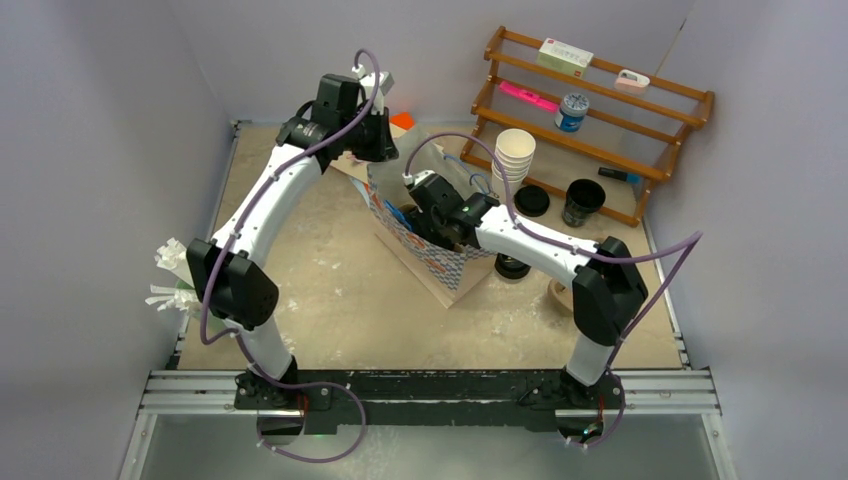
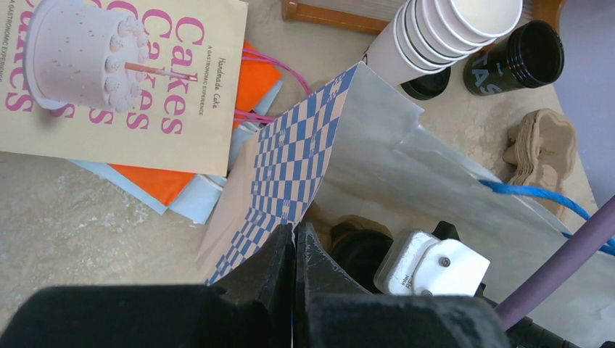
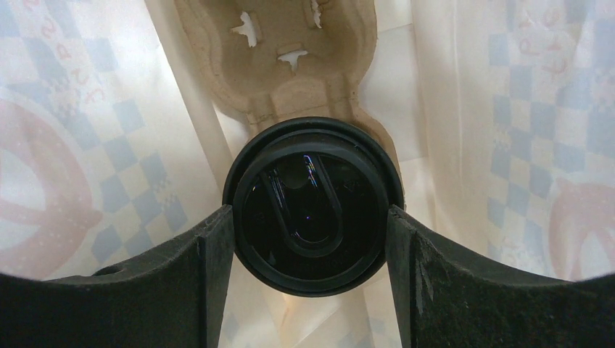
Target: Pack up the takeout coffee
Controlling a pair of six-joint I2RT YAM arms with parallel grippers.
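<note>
A takeout coffee cup with a black lid (image 3: 312,196) stands in a slot of a brown cardboard carrier (image 3: 283,65) inside the blue-checked paper bag (image 1: 440,262). My right gripper (image 3: 310,214) reaches down into the bag, and its two fingers press on opposite sides of the lid. At the bag's far rim my left gripper (image 2: 294,230) is shut on the edge of the bag (image 2: 290,159) and holds its mouth open. In the left wrist view the black cup (image 2: 359,250) shows dimly inside the bag, beside the right wrist's white camera housing (image 2: 431,264).
A tall stack of lidless white cups (image 1: 514,155), a loose black lid (image 1: 531,201) and an open black cup (image 1: 582,202) stand before the wooden rack (image 1: 600,110). Spare carriers (image 1: 560,295) lie right of the bag. A "Cakes" book (image 2: 123,80) lies behind the bag.
</note>
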